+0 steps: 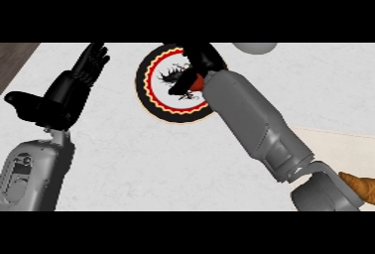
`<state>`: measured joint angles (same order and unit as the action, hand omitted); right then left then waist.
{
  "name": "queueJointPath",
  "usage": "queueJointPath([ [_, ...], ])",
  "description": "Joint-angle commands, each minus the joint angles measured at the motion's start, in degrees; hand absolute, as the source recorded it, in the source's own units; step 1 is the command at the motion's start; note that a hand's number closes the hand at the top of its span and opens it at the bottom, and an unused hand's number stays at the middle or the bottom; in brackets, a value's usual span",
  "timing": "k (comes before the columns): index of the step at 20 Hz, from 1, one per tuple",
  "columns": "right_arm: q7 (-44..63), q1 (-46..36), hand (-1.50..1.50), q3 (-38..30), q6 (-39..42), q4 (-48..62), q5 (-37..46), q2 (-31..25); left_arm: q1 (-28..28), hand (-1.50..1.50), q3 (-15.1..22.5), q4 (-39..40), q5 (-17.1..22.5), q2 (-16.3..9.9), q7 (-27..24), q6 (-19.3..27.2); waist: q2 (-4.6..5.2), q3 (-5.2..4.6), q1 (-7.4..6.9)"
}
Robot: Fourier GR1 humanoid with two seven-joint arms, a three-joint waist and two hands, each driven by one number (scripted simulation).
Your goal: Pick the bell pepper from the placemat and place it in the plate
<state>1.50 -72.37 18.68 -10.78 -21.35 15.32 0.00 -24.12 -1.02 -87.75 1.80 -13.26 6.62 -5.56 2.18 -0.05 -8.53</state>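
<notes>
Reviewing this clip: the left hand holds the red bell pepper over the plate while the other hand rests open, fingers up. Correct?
Not quite. The head view shows the right hand curled round the red bell pepper over the plate; the left hand is the one resting open, fingers up.

bell pepper (193, 82) mostly behind right hand (201, 59)

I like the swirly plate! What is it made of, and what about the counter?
The plate looks like glazed ceramic: smooth white face with crisp black, red and yellow rings and a black drawing, though painted plastic could look alike. The counter looks like pale polished stone, judging by its faint grey veining.
</notes>
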Motion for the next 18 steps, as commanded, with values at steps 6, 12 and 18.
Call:
queueJointPath([
  [6, -8.2, 0.4, -1.5, -4.5, -7.3, -1.3, -11.7, 0.0, -1.6, 0.0, -0.9, 1.9, 0.2, -0.5, -0.5, -0.5, 0.27, 0.03, 0.31],
  [12, -10.9, -0.4, -1.5, -8.9, -6.4, -0.1, -20.3, 0.0, 1.3, 0.0, -2.2, -0.8, 1.3, -1.3, 1.3, -0.7, -0.89, 0.05, 2.52],
  [18, -17.4, -0.2, -1.5, -15.7, -1.5, 6.0, -21.7, -3.8, 5.6, 0.0, -2.8, -1.6, -0.8, -1.4, -2.4, 0.8, -0.78, 0.06, 4.68],
])
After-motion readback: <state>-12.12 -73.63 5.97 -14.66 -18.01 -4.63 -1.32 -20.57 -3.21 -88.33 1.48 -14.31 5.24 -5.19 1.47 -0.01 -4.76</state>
